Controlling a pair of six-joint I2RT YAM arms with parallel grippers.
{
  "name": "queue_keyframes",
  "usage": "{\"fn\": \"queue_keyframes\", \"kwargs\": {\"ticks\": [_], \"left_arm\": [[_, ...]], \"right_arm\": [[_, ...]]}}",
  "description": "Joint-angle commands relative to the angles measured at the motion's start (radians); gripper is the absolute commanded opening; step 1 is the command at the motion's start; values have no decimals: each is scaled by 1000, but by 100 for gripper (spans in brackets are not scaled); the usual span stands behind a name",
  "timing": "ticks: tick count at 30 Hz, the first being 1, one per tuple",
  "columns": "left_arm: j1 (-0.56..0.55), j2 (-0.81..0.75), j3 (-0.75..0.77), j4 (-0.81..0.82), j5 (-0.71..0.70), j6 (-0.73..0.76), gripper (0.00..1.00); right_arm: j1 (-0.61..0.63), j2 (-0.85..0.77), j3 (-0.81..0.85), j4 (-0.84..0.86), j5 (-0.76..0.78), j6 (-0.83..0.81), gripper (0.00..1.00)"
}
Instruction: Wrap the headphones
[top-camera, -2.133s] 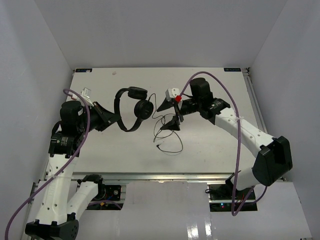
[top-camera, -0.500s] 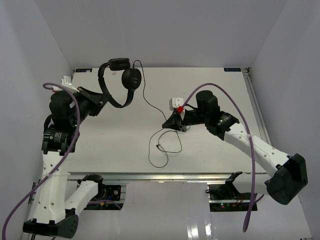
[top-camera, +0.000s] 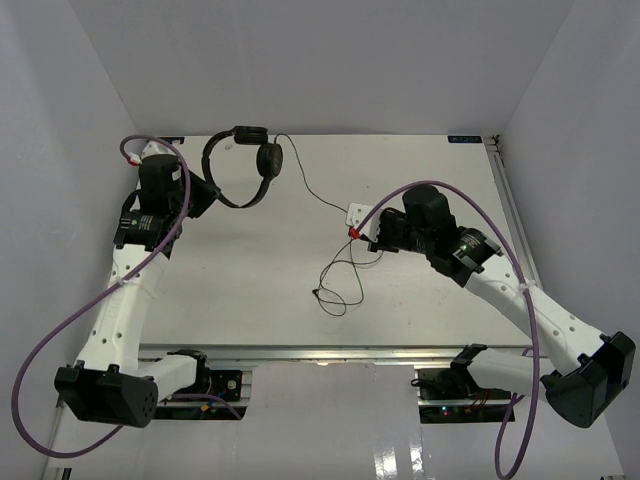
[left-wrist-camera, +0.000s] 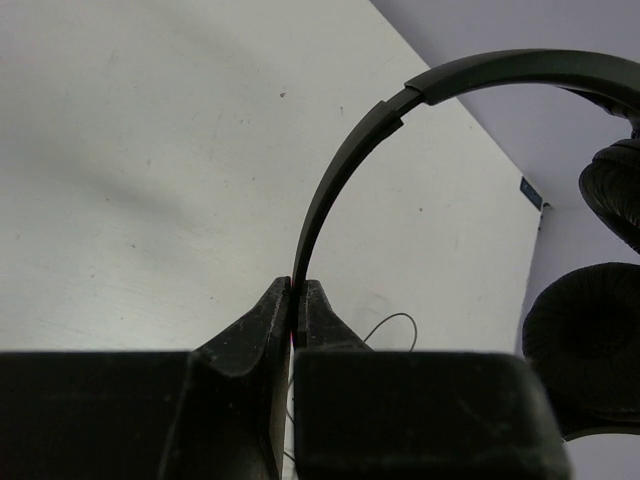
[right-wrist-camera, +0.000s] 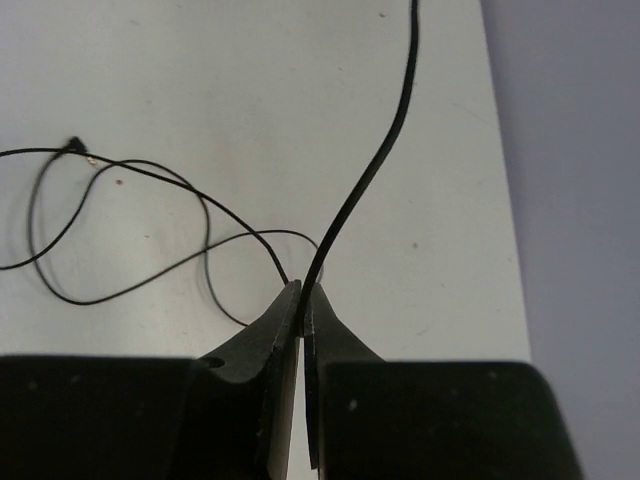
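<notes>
Headphones (top-camera: 262, 160) hung at the top view's upper left, your left tool (left-wrist-camera: 297, 300) clamped on the headband (left-wrist-camera: 340, 170). Your right tool (right-wrist-camera: 302, 295) pinched the cord (right-wrist-camera: 370, 170), likely to tension it for winding.

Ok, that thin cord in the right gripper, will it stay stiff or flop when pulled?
Likely floppy: the cord past the right gripper lies in slack loops on the table. Being so thin, it is probably light and may slip through the pinch.
</notes>
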Motion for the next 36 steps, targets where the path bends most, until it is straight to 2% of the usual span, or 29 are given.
{"fn": "queue_keyframes", "kwargs": {"ticks": [1,6,9,14,20,30,36], "left_arm": [[-50,21,54,60,-12,66,0],[-111,62,29,93,22,155,0],[-151,106,3,118,107,244,0],[-261,171,-16,124,92,345,0],[-335,212,-45,134,87,400,0],[-392,140,-140,153,91,441,0],[-392,72,-190,103,-5,473,0]], "right_arm": [[57,9,41,-1,184,-132,8],[134,29,5,43,333,-233,8],[177,47,18,75,395,-300,8],[225,73,108,70,398,-327,8],[244,99,174,63,349,-329,8],[206,97,87,148,443,-343,8],[134,71,114,82,356,-296,8]]}}
